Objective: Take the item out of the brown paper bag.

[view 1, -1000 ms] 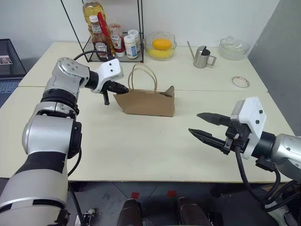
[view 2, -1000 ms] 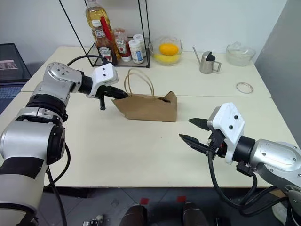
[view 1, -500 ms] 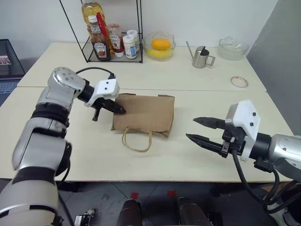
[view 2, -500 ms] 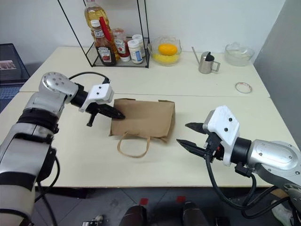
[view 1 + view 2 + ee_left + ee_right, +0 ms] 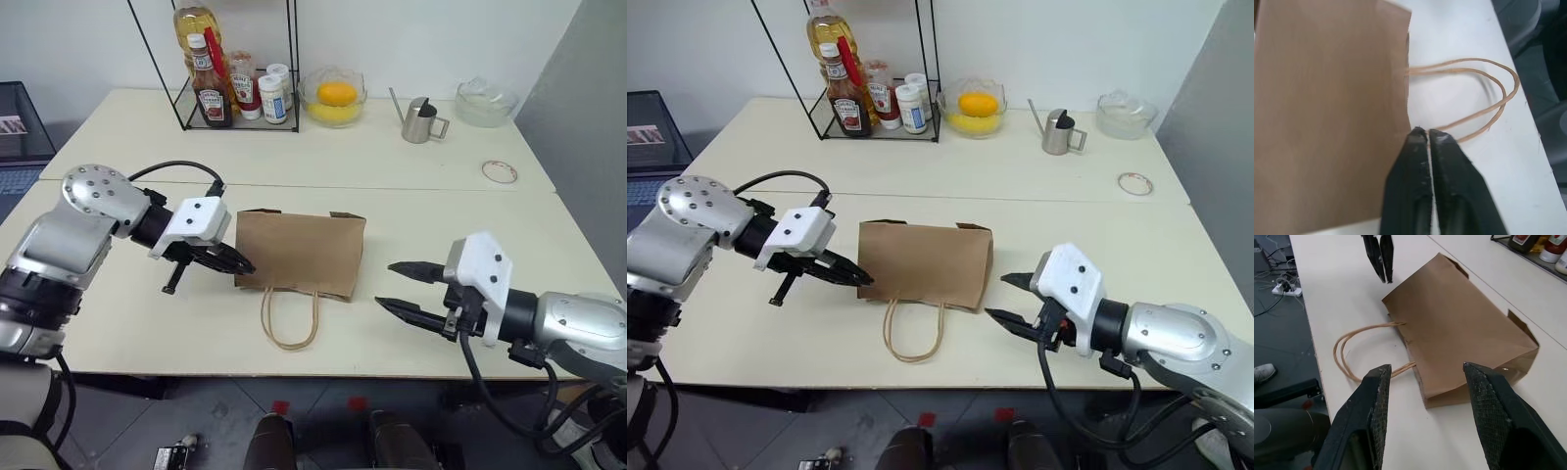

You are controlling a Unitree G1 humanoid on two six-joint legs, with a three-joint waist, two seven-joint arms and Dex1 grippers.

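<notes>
The brown paper bag (image 5: 302,253) lies flat on the table (image 5: 127,313), its two looped handles (image 5: 289,318) trailing toward the near edge. The left gripper (image 5: 1424,133) sits just off the bag's near-left corner, fingers nearly together and seemingly holding nothing, though contact is hard to judge. The right gripper (image 5: 390,285) hovers partly open beside the bag's right edge.

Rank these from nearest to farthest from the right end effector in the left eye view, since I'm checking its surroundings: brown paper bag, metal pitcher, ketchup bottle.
1. brown paper bag, just left of the right end effector.
2. metal pitcher, far edge, right of centre.
3. ketchup bottle, in the far-left wire rack.
</notes>
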